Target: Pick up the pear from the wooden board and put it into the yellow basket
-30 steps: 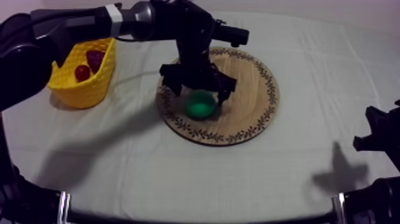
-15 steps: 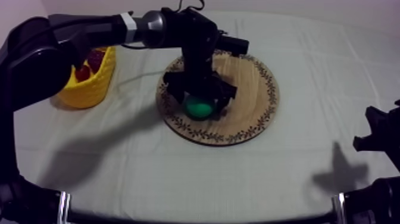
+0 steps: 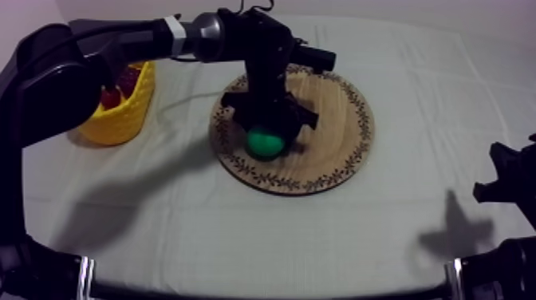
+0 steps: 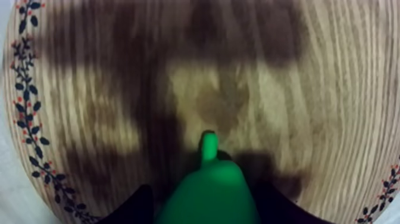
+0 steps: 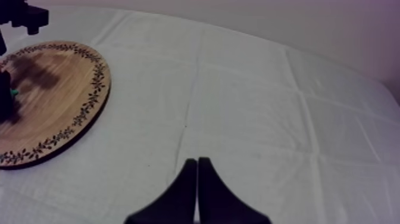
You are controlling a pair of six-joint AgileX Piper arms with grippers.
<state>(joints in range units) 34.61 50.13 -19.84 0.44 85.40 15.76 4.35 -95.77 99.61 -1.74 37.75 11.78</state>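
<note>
A grey-white cloth [image 3: 239, 231] covers the table. My left gripper [image 3: 266, 134] is closing round the green toy pear [image 3: 265, 144], with a black finger [image 4: 140, 210] on each side. The round wooden board with a patterned rim [image 3: 339, 132] lies directly under the claw. Back along the claw's arm sits the yellow basket [image 3: 124, 116], holding a small red fruit [image 3: 110, 97]. Well apart from the claw, my right gripper [image 5: 197, 179] has its fingers pressed together on nothing.

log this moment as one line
left gripper: closing on pear | pear: on wooden board | right gripper: shut, at rest | yellow basket: no pear yet
</note>
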